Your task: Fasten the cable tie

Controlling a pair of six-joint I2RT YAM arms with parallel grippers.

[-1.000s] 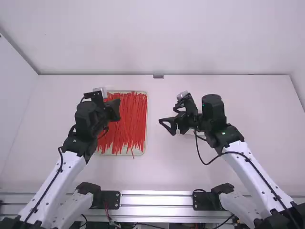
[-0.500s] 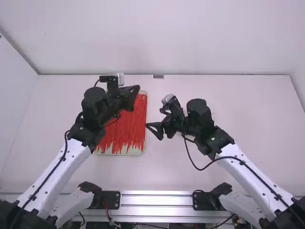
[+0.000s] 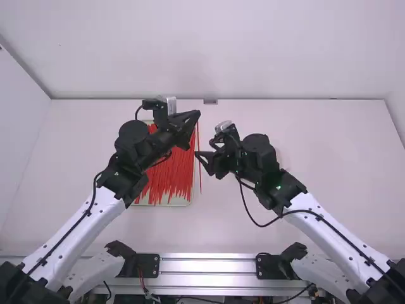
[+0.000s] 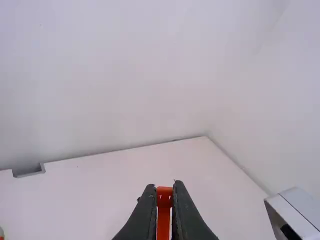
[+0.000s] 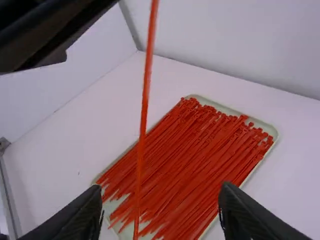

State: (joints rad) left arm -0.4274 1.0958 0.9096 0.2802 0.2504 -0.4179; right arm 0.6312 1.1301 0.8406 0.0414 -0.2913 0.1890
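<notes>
Your left gripper [image 3: 195, 118] is clenched on one end of a single red cable tie [image 3: 199, 158]. The left wrist view shows the strap pinched squarely between its two fingers [image 4: 150, 210]. The rest of the tie hangs free, and in the high view it lies along the right-hand edge of the tray [image 3: 183, 203] that holds the heap of spare ties [image 3: 166, 168]. Your right gripper [image 3: 204, 163] is spread wide and grasps nothing. It sits close beside the middle of the hanging strap. I judge the step in hand to be catching the free length so you can bend it round towards the held end. In the right wrist view the tie [image 5: 145, 110] runs nearer one finger than the other, so centre it in the gap before you close. Grip low on the strap but leave a short tail for threading. Hold the left arm steady, since a strap this thin will likely swing if brushed. Stay above the heap so you don't snag a second tie. I cannot tell which end carries the locking head, so check that first.
</notes>
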